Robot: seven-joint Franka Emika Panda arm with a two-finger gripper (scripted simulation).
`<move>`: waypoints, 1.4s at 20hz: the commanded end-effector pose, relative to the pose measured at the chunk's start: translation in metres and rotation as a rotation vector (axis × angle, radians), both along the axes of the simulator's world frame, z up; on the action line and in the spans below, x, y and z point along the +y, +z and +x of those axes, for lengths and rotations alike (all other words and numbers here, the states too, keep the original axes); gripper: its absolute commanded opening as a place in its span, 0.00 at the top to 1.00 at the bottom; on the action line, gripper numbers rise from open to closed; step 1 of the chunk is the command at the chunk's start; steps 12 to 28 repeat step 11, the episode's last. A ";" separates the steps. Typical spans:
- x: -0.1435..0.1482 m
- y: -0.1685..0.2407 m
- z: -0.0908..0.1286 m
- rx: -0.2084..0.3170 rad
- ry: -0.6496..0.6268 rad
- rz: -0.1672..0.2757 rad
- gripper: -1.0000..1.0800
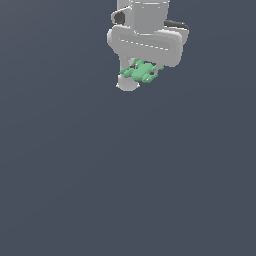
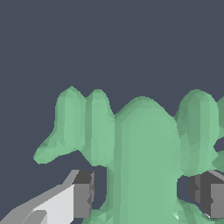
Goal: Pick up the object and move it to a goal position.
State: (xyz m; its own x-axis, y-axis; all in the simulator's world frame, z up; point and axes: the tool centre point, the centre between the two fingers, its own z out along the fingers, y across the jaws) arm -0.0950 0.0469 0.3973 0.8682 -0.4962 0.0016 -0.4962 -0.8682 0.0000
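Hanging near the top of the exterior view, white hand [image 1: 140, 75] open around the mint-green object [image 1: 139, 73], which sits tucked under the blocky palm, its stubby ends poking out on both sides. Nothing but flat slate-grey backdrop around and below there. Seen close up only from the wrist: object [image 2: 144, 157] as a faceted, matte, knobbly lump with rounded lobes spreading like short limbs from a thick central trunk. Dark grey pads [image 2: 83, 194] standing clear on either side of that trunk, the one white finger angular and smooth.
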 end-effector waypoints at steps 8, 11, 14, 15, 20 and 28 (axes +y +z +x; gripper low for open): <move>0.004 0.014 -0.002 0.001 0.000 0.001 1.00; 0.003 0.012 -0.001 0.001 0.000 0.001 1.00; 0.003 0.012 -0.001 0.001 0.000 0.001 1.00; 0.003 0.012 -0.001 0.001 0.000 0.001 1.00; 0.003 0.012 -0.001 0.001 0.000 0.001 1.00; 0.003 0.012 -0.001 0.001 0.000 0.001 1.00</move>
